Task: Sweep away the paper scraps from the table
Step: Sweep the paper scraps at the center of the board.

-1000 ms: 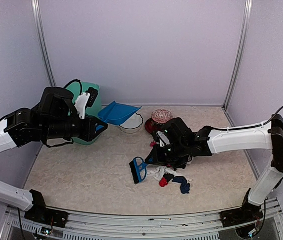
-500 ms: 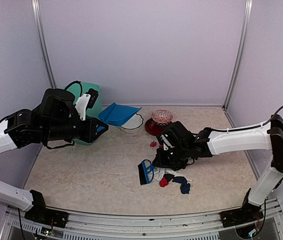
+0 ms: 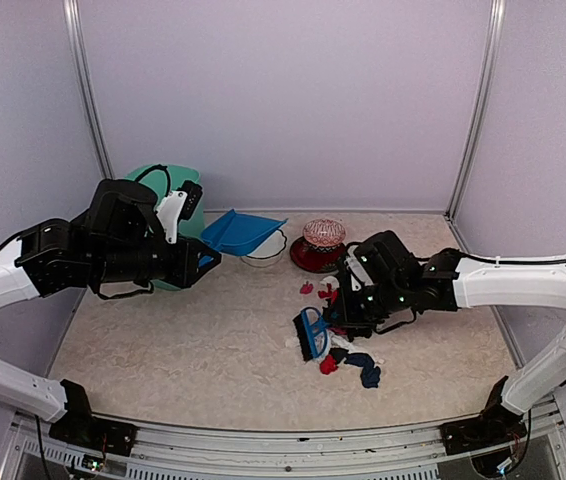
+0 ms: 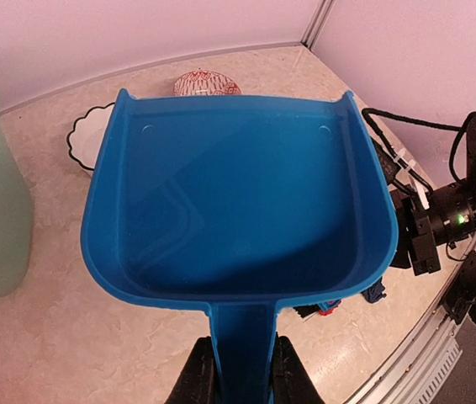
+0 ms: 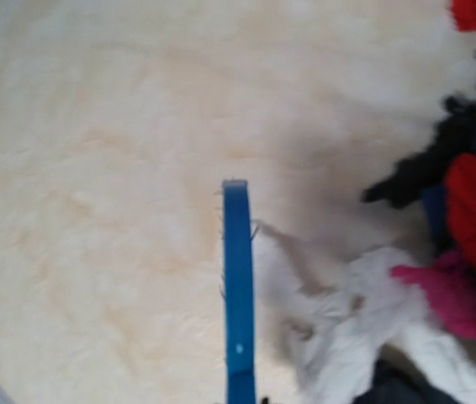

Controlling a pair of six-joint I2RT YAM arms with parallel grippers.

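The left gripper (image 4: pixel 242 374) was clamped on the handle of a blue dustpan (image 4: pixel 238 194) held above the table (image 3: pixel 183 340), its pan showing bare blue plastic. The right gripper (image 3: pixel 335 318) gripped a small blue brush (image 3: pixel 310 333) against the paper scraps (image 3: pixel 351 362) heaped mid-table. Nearby, a red plate (image 3: pixel 308 258) held a pink patterned bowl (image 3: pixel 324 232).

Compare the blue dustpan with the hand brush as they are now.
The dustpan is wide and scoop-shaped; the brush is small and narrow. The dustpan hangs empty in the air in the left tool; the brush, in the right tool, is down against the paper scraps on the table. Both are blue and gripped.
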